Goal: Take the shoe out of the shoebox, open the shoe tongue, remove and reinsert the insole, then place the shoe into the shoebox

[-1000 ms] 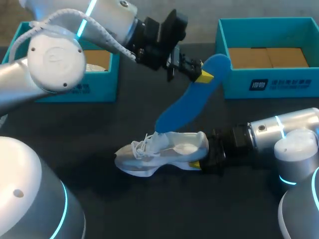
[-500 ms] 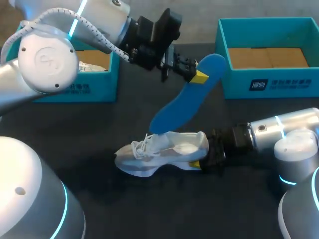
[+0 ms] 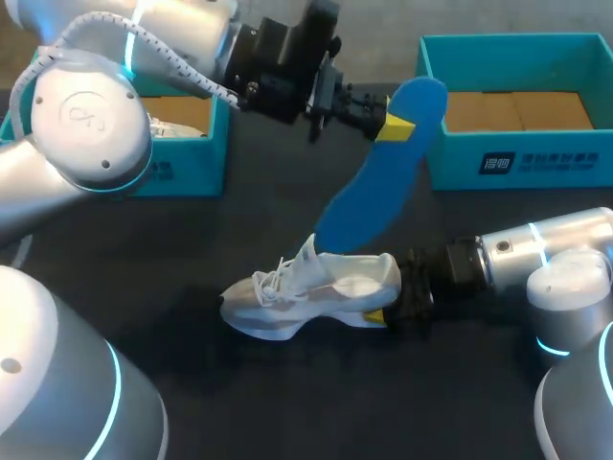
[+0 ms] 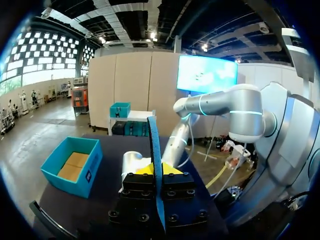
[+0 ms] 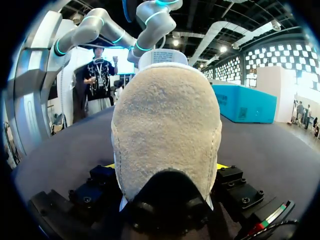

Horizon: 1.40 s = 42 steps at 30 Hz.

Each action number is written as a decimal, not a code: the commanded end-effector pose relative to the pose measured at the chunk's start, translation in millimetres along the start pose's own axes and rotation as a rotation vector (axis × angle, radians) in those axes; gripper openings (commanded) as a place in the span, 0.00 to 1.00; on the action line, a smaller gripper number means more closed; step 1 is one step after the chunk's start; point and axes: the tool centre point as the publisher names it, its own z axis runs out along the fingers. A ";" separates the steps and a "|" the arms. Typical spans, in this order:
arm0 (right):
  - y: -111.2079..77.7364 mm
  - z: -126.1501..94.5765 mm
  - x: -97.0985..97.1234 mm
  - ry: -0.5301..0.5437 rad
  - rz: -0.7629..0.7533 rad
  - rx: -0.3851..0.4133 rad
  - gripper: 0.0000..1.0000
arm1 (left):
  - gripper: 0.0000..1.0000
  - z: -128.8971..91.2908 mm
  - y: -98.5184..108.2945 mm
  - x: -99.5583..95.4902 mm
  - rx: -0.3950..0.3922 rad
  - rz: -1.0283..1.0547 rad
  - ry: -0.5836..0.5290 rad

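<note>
Shoe (image 3: 316, 287), white, upright on its sole on the dark table (image 3: 192, 316), outside both boxes, with left shoebox (image 3: 182, 177) and right shoebox (image 3: 517, 163) well apart behind it. Heel clamped from both sides by right gripper (image 3: 388, 302). Tongue raised. Blue insole (image 3: 369, 196) out of the shoe, tilted in mid-air, upper end pinched flat in left gripper (image 3: 393, 126), lower end close above the opening; contact there unclear.

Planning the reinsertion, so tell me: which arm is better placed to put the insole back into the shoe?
The left arm, probably: its jaws pinch the blue insole just above the white shoe. The right arm is occupied, its jaws clamping the shoe's heel to steady it.
</note>
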 end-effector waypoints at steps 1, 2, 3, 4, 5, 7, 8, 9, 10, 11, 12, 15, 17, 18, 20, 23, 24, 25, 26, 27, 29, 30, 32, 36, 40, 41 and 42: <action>-1.8 2.0 0.8 -0.001 -0.001 0.002 0.00 | 0.00 2.7 -9.1 3.9 0.076 -0.003 0.017; -1.8 2.0 0.8 -0.001 -0.001 0.002 0.00 | 0.00 1.9 -15.5 4.6 0.086 -0.010 0.014; -1.8 2.0 0.8 -0.001 -0.001 0.002 0.00 | 0.00 0.1 -25.1 4.9 0.106 -0.025 0.004; -1.8 2.0 0.8 -0.001 -0.001 0.002 0.00 | 0.00 -1.4 -30.2 5.5 0.119 -0.034 0.008; -1.8 2.0 0.8 -0.001 -0.001 0.002 0.00 | 0.00 -4.0 -38.1 6.5 0.138 -0.042 0.009; -1.8 2.0 0.8 -0.001 -0.001 0.002 0.00 | 0.00 -8.0 -52.4 10.0 0.162 -0.051 0.026; -1.8 2.0 0.8 -0.001 -0.001 0.002 0.00 | 0.00 -10.4 -60.9 12.4 0.173 -0.066 0.045; -1.8 2.0 0.8 -0.001 -0.001 0.002 0.00 | 0.00 -11.0 -63.8 13.4 0.173 -0.067 0.046; -1.8 2.0 0.8 -0.001 -0.001 0.002 0.00 | 0.00 -12.6 -69.6 16.4 0.173 -0.086 0.075; -1.8 2.0 0.8 -0.001 -0.001 0.002 0.00 | 0.00 -14.2 -72.7 18.7 0.174 -0.091 0.080; -1.8 2.0 0.8 -0.001 -0.001 0.002 0.00 | 0.00 -16.1 -75.0 21.3 0.177 -0.100 0.088; -1.8 2.0 0.8 -0.001 -0.001 0.002 0.00 | 0.00 -25.3 -79.9 26.8 0.212 -0.188 0.142; -1.8 2.0 0.8 -0.001 -0.001 0.002 0.00 | 0.00 -28.9 -81.7 28.3 0.208 -0.194 0.152; -1.8 2.0 0.8 -0.001 -0.001 0.002 0.00 | 0.00 -28.9 -81.7 28.3 0.208 -0.194 0.152; -1.8 2.0 0.8 -0.001 -0.001 0.002 0.00 | 0.00 -28.9 -81.7 28.3 0.208 -0.194 0.152; -1.8 2.0 0.8 -0.001 -0.001 0.002 0.00 | 0.00 -28.9 -81.7 28.3 0.208 -0.194 0.152; -1.8 2.0 0.8 -0.001 -0.001 0.002 0.00 | 0.00 -28.9 -81.7 28.3 0.208 -0.194 0.152; -1.8 2.0 0.8 -0.001 -0.001 0.002 0.00 | 0.00 -28.9 -81.7 28.3 0.208 -0.194 0.152; -1.8 2.0 0.8 -0.001 -0.001 0.002 0.00 | 0.00 -28.9 -81.7 28.3 0.208 -0.194 0.152; -1.8 2.0 0.8 -0.001 -0.001 0.002 0.00 | 0.00 -28.9 -81.7 28.3 0.208 -0.194 0.152; -1.8 2.0 0.8 -0.001 -0.001 0.002 0.00 | 0.00 -28.9 -81.7 28.3 0.208 -0.194 0.152; -1.8 2.0 0.8 -0.001 -0.001 0.002 0.00 | 0.00 -28.9 -81.7 28.3 0.208 -0.194 0.152; -1.8 2.0 0.8 -0.001 -0.001 0.002 0.00 | 0.00 -28.9 -81.7 28.3 0.208 -0.194 0.152; -1.8 2.0 0.8 -0.001 -0.001 0.002 0.00 | 0.00 -36.1 -83.0 47.1 0.248 -0.196 0.160; -1.8 2.0 0.8 -0.001 -0.001 0.002 0.00 | 0.00 -43.0 -79.0 58.3 0.273 -0.256 0.167; -1.8 2.0 0.8 -0.001 -0.001 0.002 0.00 | 0.00 -44.6 -77.0 60.2 0.284 -0.275 0.153; -1.8 2.0 0.8 -0.001 -0.001 0.002 0.00 | 0.00 -45.4 -75.4 61.3 0.299 -0.288 0.146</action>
